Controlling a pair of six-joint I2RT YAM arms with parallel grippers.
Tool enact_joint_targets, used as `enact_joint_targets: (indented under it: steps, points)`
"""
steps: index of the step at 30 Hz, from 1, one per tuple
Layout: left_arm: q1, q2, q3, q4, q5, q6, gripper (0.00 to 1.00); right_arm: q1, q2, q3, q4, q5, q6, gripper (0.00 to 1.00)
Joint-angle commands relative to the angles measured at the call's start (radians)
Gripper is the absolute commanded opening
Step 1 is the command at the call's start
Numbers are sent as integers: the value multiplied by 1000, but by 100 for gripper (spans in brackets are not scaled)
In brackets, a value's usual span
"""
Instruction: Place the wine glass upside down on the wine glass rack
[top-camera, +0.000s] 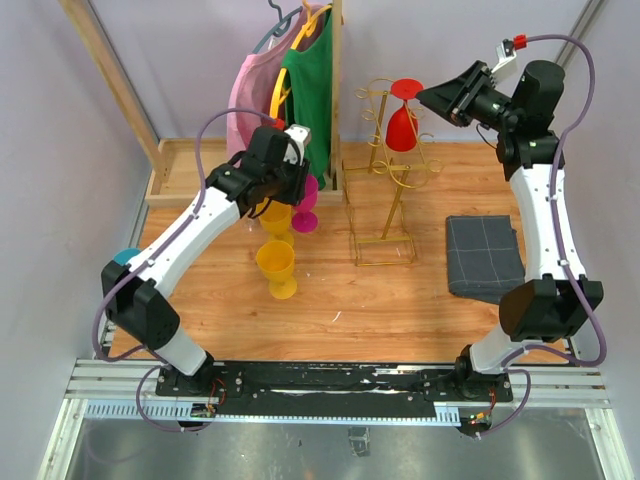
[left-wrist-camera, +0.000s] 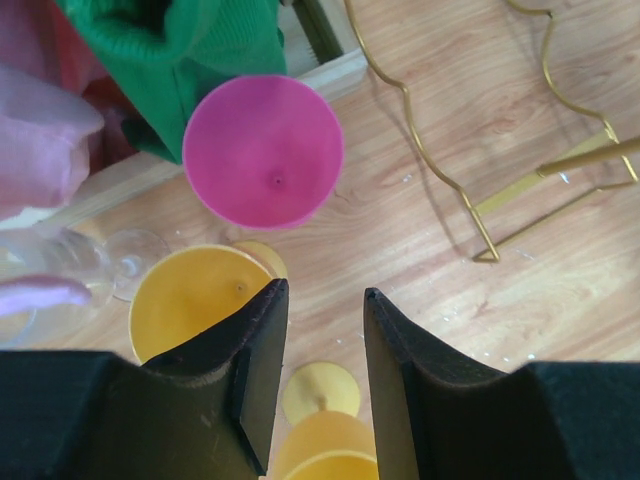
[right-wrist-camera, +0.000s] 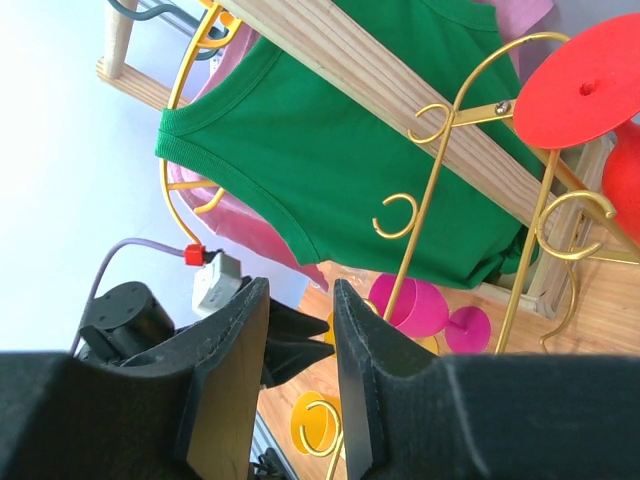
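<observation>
A red wine glass (top-camera: 402, 120) hangs upside down on the gold wire rack (top-camera: 385, 185), foot up. My right gripper (top-camera: 430, 97) is open and empty just right of it, not touching. In the right wrist view (right-wrist-camera: 300, 300) the red foot (right-wrist-camera: 585, 85) sits on a curled rack hook (right-wrist-camera: 440, 170). My left gripper (top-camera: 285, 190) is open and empty above a group of upright glasses. In the left wrist view (left-wrist-camera: 325, 295) I see a magenta glass (left-wrist-camera: 265, 150), one yellow glass (left-wrist-camera: 190, 295), another yellow glass (left-wrist-camera: 320, 440) below the jaws, and the rack's base (left-wrist-camera: 500, 200).
A wooden clothes rack with a green shirt (top-camera: 308, 85) and a pink shirt (top-camera: 250, 90) stands behind the glasses. A clear glass (left-wrist-camera: 130, 250) stands left of the yellow one. A folded grey cloth (top-camera: 483, 258) lies at the right.
</observation>
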Motion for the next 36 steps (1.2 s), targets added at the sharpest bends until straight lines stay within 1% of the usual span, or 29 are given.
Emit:
enact_joint_targets:
  steps: [1,9,14,28,36]
  points:
    - [-10,77,75,11,-71,45,42,-14,-40,-13,20,1,-19,34]
    - [-32,201,160,35,-84,64,43,-31,-59,-37,24,0,-13,34]
    - [-35,258,184,38,-70,64,43,-35,-67,-48,32,-2,-7,34]
    - [-44,319,159,96,-144,77,43,-38,-69,-60,47,-8,6,35]
    - [-43,351,143,110,-108,71,38,-37,-70,-64,47,-7,7,35]
